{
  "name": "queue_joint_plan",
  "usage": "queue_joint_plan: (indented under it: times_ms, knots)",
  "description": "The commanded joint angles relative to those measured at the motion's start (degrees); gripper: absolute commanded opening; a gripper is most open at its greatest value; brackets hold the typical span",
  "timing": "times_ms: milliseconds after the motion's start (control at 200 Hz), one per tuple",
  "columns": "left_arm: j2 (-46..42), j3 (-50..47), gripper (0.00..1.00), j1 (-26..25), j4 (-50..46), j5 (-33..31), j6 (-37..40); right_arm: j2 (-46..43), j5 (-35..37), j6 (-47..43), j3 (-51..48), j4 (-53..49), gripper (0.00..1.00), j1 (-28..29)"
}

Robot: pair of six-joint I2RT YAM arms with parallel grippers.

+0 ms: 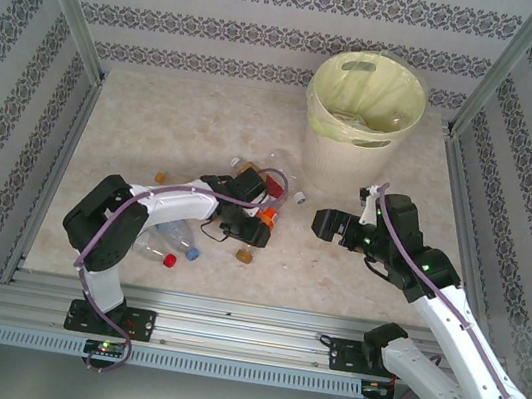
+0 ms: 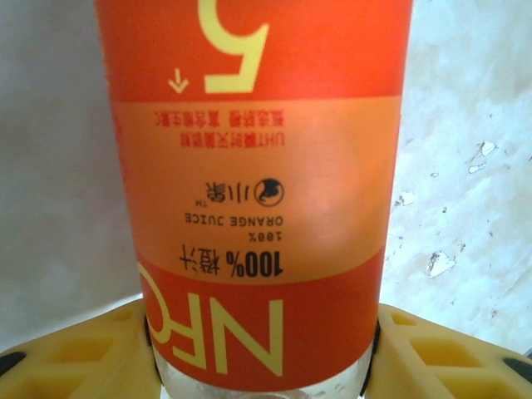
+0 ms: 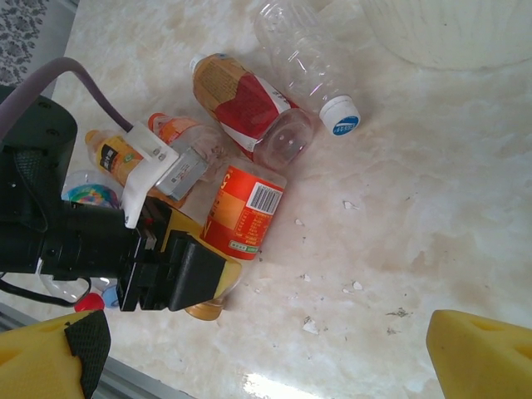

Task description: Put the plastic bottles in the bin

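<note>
My left gripper (image 1: 248, 225) is shut on a bottle with an orange and red juice label (image 2: 258, 191) lying on the table; its yellow fingers (image 2: 83, 349) press the bottle's clear end from both sides. The same bottle (image 3: 245, 212) sits beside a red-labelled bottle (image 3: 241, 100) and a clear bottle with a white and blue cap (image 3: 303, 54). More bottles (image 1: 174, 238) lie under the left arm. My right gripper (image 3: 266, 366) hangs open over bare table to the right of the pile, holding nothing. The cream bin (image 1: 315, 96) with its pale yellow bag stands at the back right.
Small flakes (image 1: 244, 254) lie on the marble tabletop near the pile. Patterned walls and metal posts close in the table on three sides. The metal rail (image 1: 224, 335) carrying the arm bases runs along the near edge.
</note>
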Motion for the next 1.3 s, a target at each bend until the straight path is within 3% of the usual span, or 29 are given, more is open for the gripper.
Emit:
queue_joint_plan:
  times_ms: [0, 275, 545, 904, 1299]
  knots:
    - [-3.4, -1.9, 0.51, -1.0, 2.6, 1.4, 1.0, 0.5, 1.3, 1.8, 0.6, -0.9, 0.98, 0.4]
    - [-12.3, -7.5, 0.50, -1.0, 7.5, 6.0, 1.9, 2.5, -1.1, 8.1, -0.6, 2.8, 0.98, 0.4]
    - [-22.5, -15.0, 0.51, -1.0, 18.5, 14.5, -1.9, 6.8, -13.4, 14.8, -4.6, 17.1, 0.95, 1.5]
    - [-25.5, -18.5, 0.53, -2.1, 27.4, 17.3, -6.0, 13.0, -11.8, 17.1, -4.0, 24.4, 0.91, 8.8]
    - [-26.4, -18.6, 0.54, -2.8, 29.6, 18.4, -6.9, 14.5, -9.9, 17.7, -4.4, 25.0, 0.86, 9.7]
